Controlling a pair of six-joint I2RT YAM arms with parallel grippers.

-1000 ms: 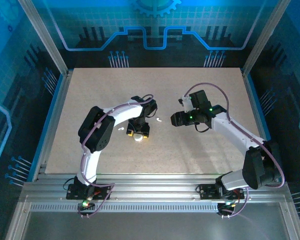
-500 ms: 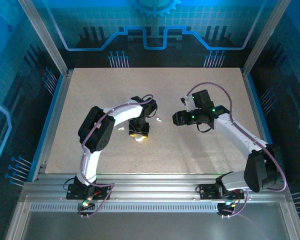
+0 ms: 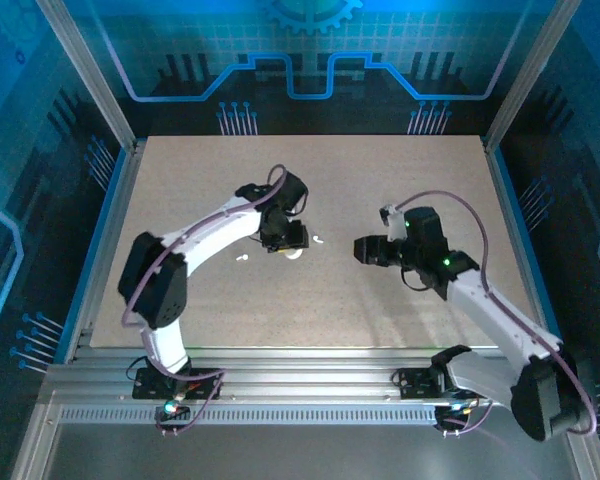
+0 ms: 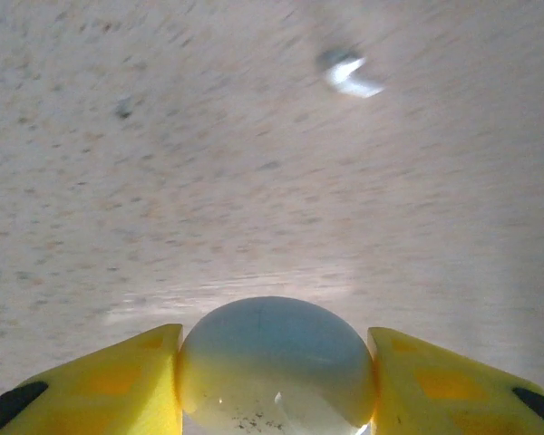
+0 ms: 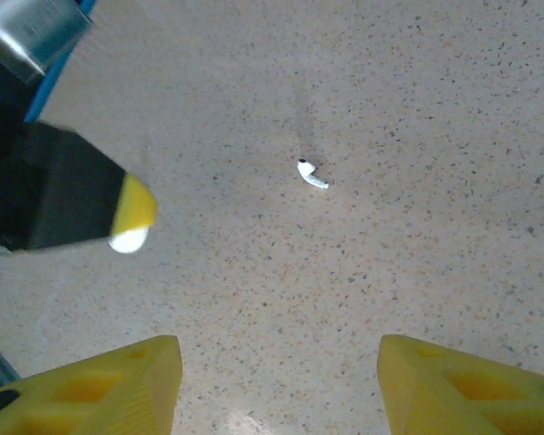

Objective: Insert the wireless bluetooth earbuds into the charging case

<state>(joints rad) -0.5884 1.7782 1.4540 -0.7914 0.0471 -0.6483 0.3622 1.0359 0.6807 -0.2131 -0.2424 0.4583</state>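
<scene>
The charging case (image 4: 276, 358), a round white puck, sits between the yellow fingers (image 4: 118, 385) of my left gripper (image 4: 276, 399), which press on both of its sides. From above, the left gripper (image 3: 286, 243) holds the case (image 3: 294, 253) near the middle of the table. One white earbud (image 3: 318, 239) lies just right of it and shows blurred in the left wrist view (image 4: 349, 74). The other earbud (image 3: 243, 258) lies to the left. My right gripper (image 3: 363, 250) is open above bare table (image 5: 281, 381), with an earbud (image 5: 312, 174) lying ahead of it.
The speckled beige table (image 3: 400, 190) is ringed by an aluminium frame (image 3: 280, 355) and blue walls. In the right wrist view, the left gripper's black body with a yellow fingertip (image 5: 136, 201) sits at the left, the case (image 5: 127, 240) peeking below it.
My left gripper closed on the case and carried it away from the near edge and slightly right. My right arm drew back toward the right and the near side.
</scene>
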